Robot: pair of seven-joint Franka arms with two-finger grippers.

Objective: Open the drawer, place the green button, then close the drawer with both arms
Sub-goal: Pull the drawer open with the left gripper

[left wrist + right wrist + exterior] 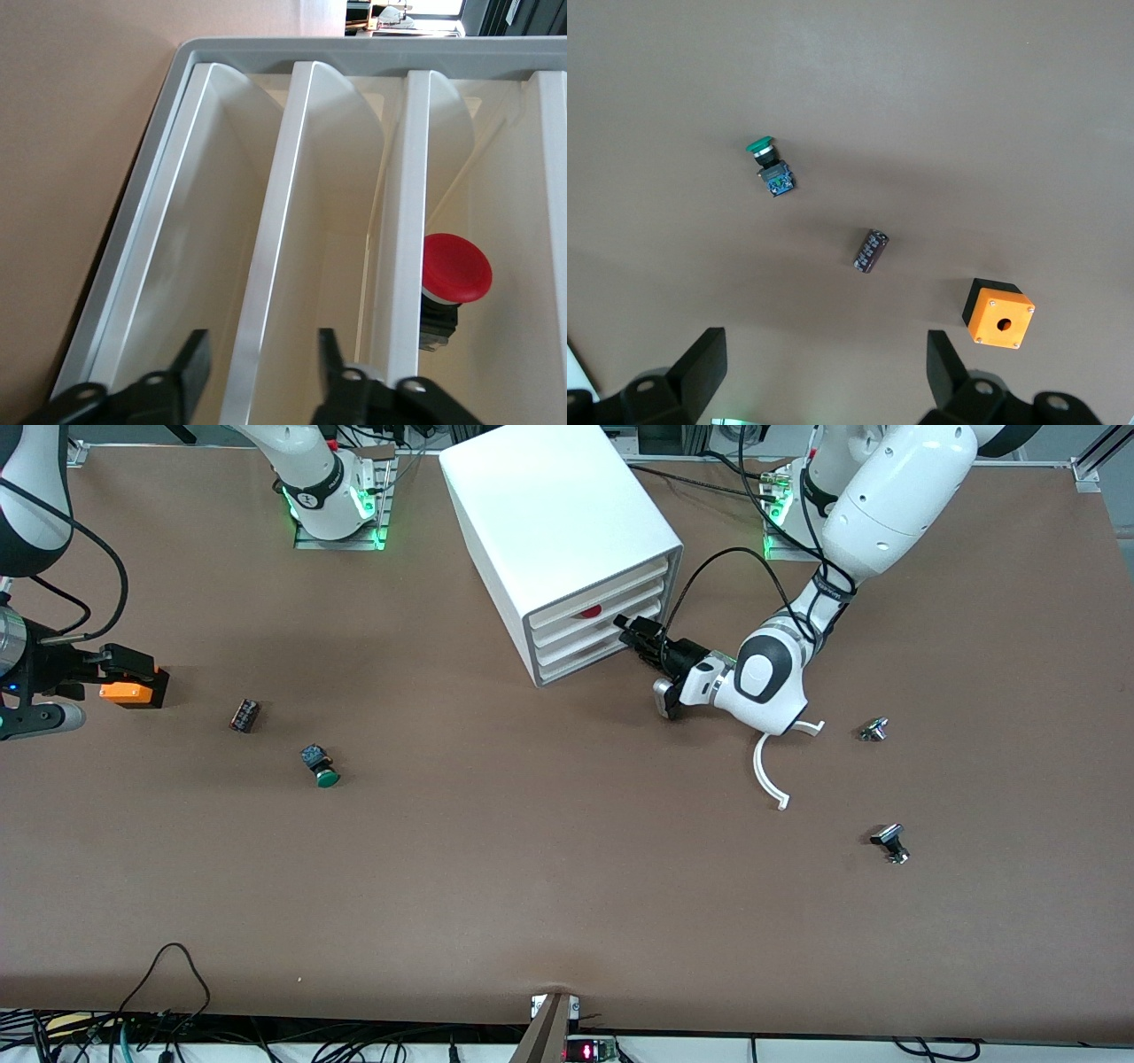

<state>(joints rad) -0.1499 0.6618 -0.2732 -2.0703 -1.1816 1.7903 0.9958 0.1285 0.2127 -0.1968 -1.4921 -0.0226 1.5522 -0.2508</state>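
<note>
- The left pincer (640,640) is at the cabinet (558,531) front, its fingers (190,365) apart on either side of the third drawer's (592,644) front lip, not clamped.
- The right pincer (824,367) hangs spread wide above the bench (532,868) at the right arm's end, over the orange box (135,689).
- The green button (321,766) lies on the bench, nearer the front camera than the dark capacitor (245,715).

The small green-capped push-button (320,767) lies on the brown bench (532,868), nearer the front camera than the white four-drawer plastic cabinet (567,540), beside the small dark cylindrical component (245,715).
</note>
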